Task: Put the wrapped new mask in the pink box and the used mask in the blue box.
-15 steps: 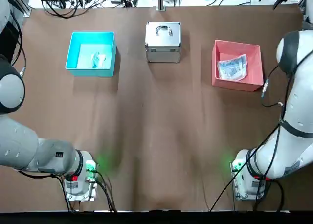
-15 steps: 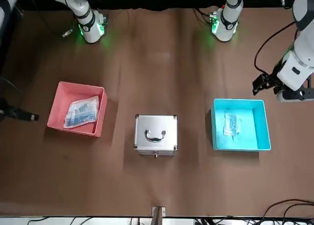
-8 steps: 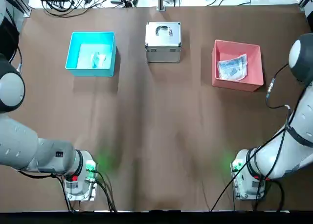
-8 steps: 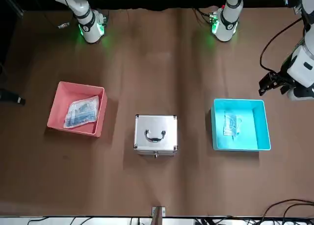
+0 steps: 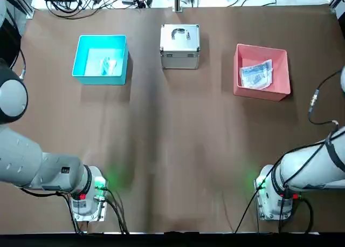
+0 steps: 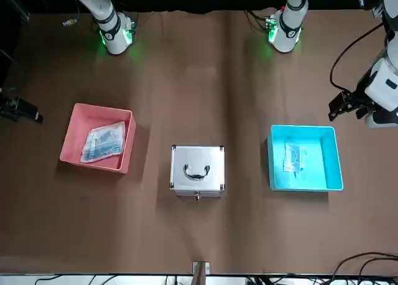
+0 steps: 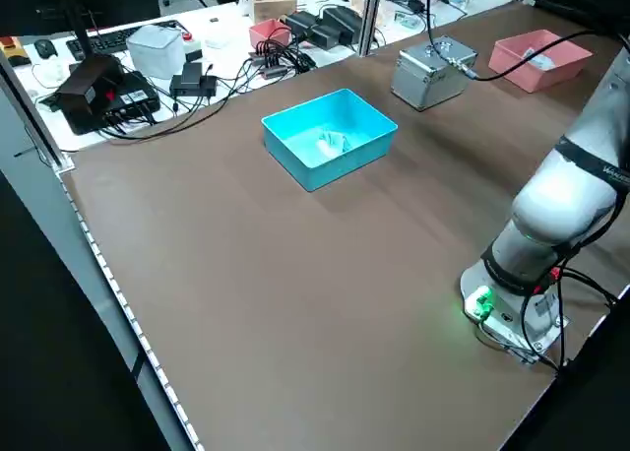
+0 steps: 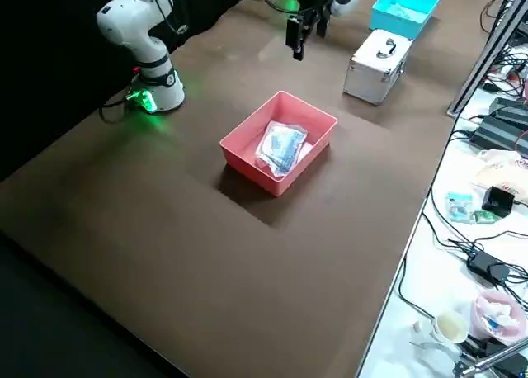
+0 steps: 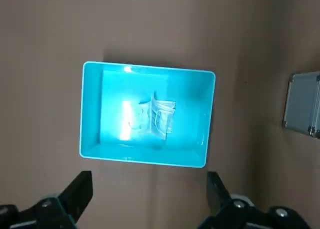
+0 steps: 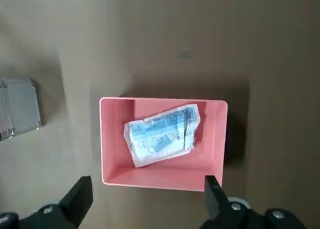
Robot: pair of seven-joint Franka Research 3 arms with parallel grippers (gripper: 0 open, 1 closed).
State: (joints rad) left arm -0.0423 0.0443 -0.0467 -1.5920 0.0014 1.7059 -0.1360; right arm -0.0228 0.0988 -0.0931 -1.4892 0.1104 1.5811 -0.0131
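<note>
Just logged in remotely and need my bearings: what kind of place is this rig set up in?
Most likely a robotics lab or test bench: a brown-covered table with a staged rectangular pink plastic tray and rectangular cyan plastic tray, and tangled black cables and electronics along a side bench.

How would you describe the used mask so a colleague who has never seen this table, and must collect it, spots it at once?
Three containers line the table's far edge: the blue box on the robot's left, a silver case in the middle, the pink box on the right. The used mask lies inside the blue box: bare, bunched and pale blue, unlike the flat wrapped mask in the pink box.
</note>
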